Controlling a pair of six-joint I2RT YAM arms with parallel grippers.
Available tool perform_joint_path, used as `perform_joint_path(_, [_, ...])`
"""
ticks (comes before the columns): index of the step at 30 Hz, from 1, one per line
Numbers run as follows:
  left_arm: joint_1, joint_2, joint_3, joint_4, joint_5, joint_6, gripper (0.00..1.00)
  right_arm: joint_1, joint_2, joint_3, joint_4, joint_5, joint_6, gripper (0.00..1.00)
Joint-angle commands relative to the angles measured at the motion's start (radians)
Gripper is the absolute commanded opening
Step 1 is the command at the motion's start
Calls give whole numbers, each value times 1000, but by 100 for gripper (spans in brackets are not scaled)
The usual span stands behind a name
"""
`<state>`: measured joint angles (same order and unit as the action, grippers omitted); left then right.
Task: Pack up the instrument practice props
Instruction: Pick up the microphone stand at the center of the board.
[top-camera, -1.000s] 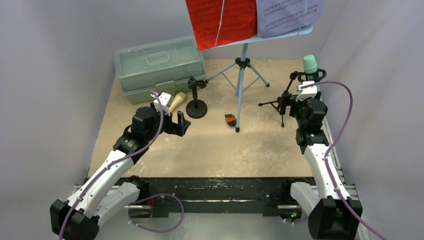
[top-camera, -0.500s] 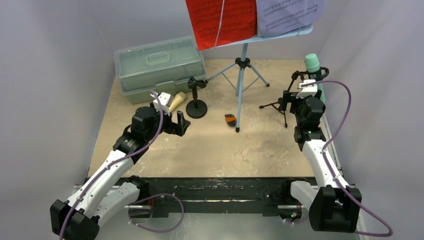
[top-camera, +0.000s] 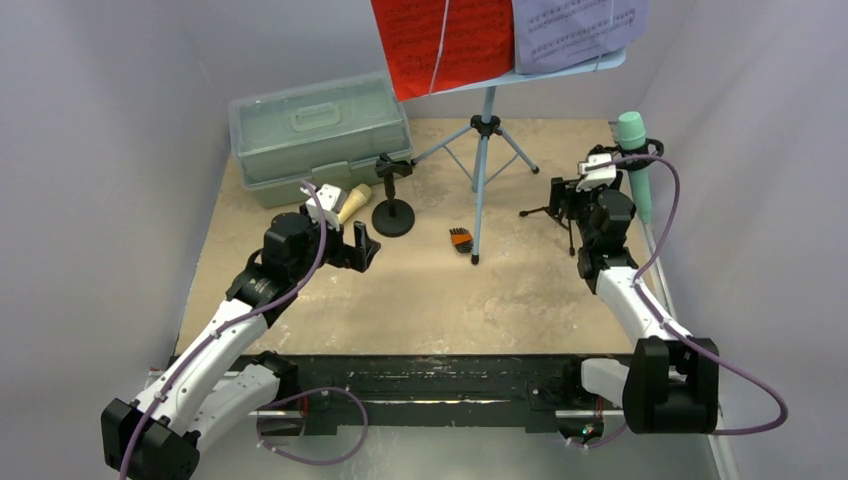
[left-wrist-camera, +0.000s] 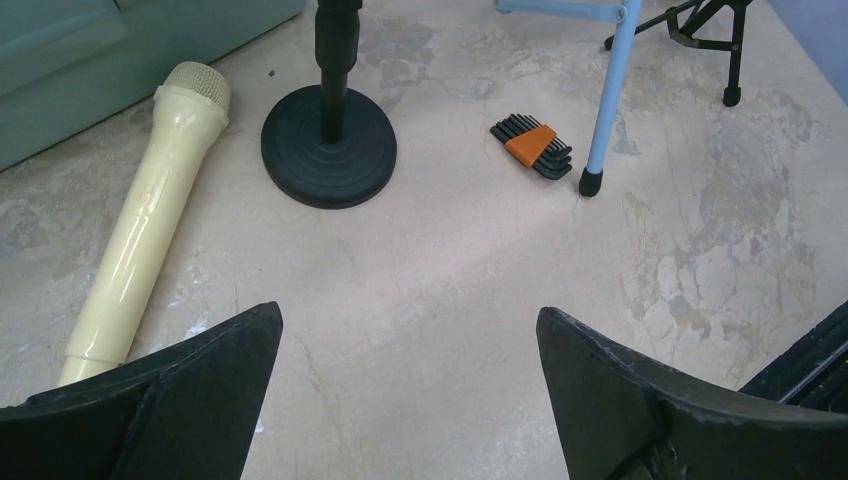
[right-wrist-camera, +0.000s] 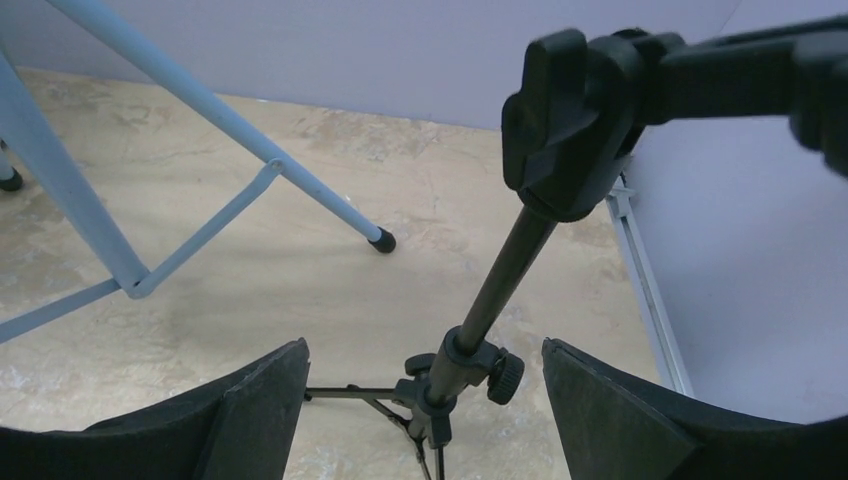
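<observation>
The tan tabletop (top-camera: 420, 290) carries everything. The light-blue music rack (top-camera: 487, 120) stands on its tripod legs at the far middle, with a red music sheet (top-camera: 440, 40) and a purple music sheet (top-camera: 575, 30) side by side on its shelf. To the left of the rack lies the pale green case (top-camera: 320, 125), lid shut.

To the right of the rack, the right gripper (right-wrist-camera: 425, 360) has its fingers spread wide on either side of the pole of the black tripod mic holder (right-wrist-camera: 500, 280), with a gap on both sides. The teal microphone (top-camera: 634, 165) stands nearly upright at that holder's top, farther right of the rack.

Left of the rack and nearer the arms, the left gripper (left-wrist-camera: 405, 330) hangs over bare tabletop, its fingers wide apart and holding nothing. The round-base mic holder (left-wrist-camera: 328, 150) stands just left of the rack's near leg. The tan microphone (left-wrist-camera: 140, 230) lies flat beyond it, farther left. A small orange-banded hex key set (left-wrist-camera: 535, 148) lies just beside that near leg's foot.
</observation>
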<state>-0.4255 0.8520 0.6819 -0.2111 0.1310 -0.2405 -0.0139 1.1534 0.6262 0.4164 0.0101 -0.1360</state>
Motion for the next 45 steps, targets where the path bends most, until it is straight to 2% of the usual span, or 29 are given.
perform_joint_path(1, [8, -4, 5, 18, 15, 7, 99, 3, 11, -44, 143, 35, 13, 89])
perform_joint_path(4, [10, -1, 5, 19, 19, 6, 99, 3, 38, -74, 244, 55, 15, 88])
perform_joint_path(11, [10, -1, 6, 18, 16, 6, 99, 4, 136, -30, 351, 98, 19, 85])
perform_joint_path(18, [11, 1, 5, 18, 18, 6, 99, 4, 256, 15, 502, 154, -79, 77])
perform_joint_path(26, [14, 3, 5, 19, 17, 6, 99, 3, 301, 19, 622, 119, -132, 66])
perform_joint_path(29, [16, 3, 5, 18, 18, 6, 99, 3, 315, 37, 616, 91, -136, 56])
perform_joint_path(37, [19, 1, 4, 17, 16, 6, 99, -2, 249, -16, 656, 29, -81, 0])
perform_joint_path(41, [19, -2, 4, 18, 17, 6, 99, -7, 127, -52, 616, -40, -30, 0])
perform_joint_path(45, [21, -3, 4, 18, 17, 6, 99, -8, -23, -52, 454, -149, 23, 0])
